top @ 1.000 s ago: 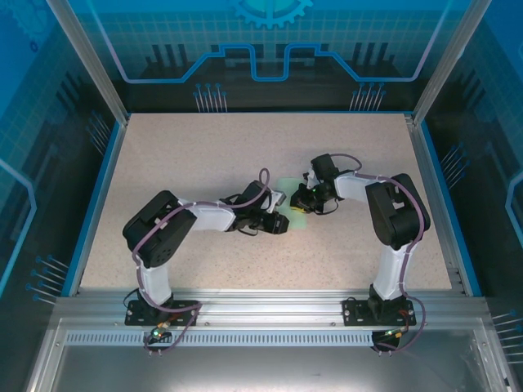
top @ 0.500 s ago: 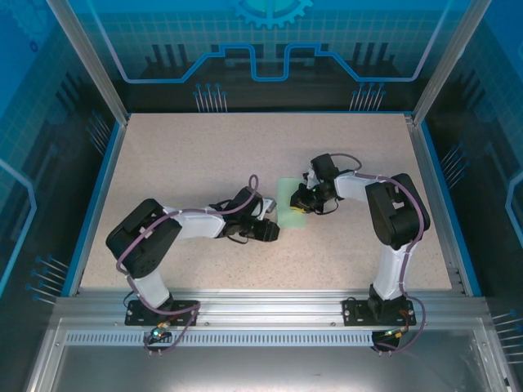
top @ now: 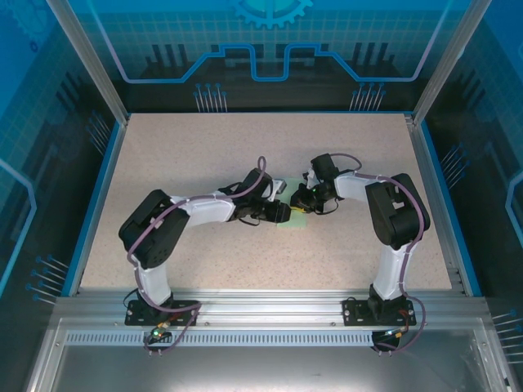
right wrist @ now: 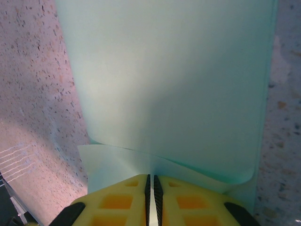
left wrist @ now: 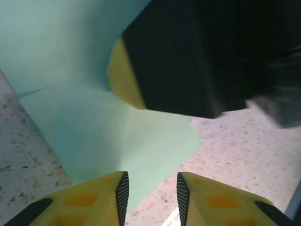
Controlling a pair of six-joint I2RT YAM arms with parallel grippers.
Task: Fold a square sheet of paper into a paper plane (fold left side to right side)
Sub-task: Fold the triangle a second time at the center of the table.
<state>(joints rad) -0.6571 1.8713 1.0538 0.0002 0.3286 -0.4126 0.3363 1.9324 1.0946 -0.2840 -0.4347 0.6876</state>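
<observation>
The square sheet of paper (top: 290, 220) is pale mint green and lies partly folded in the middle of the table, between the two grippers. My right gripper (top: 301, 198) is shut on the middle of the sheet, pinching a thin layer, and the rest of the sheet (right wrist: 174, 84) rises away from the jaws. My left gripper (top: 282, 214) is open just left of it. In the left wrist view a corner of the paper (left wrist: 103, 132) lies under and ahead of my left gripper (left wrist: 151, 195), with nothing between the fingers. The right gripper's black and yellow body (left wrist: 188, 61) rests on the paper.
The speckled beige tabletop (top: 204, 155) is bordered by blue rails (top: 96, 204) and glass walls. Both arms reach inward from their bases at the near edge. Bare table surrounds the paper on all sides.
My left gripper pulled back toward the near left, then swung forward and right again to the paper's left edge, now covering more of the sheet. The right gripper held still.
</observation>
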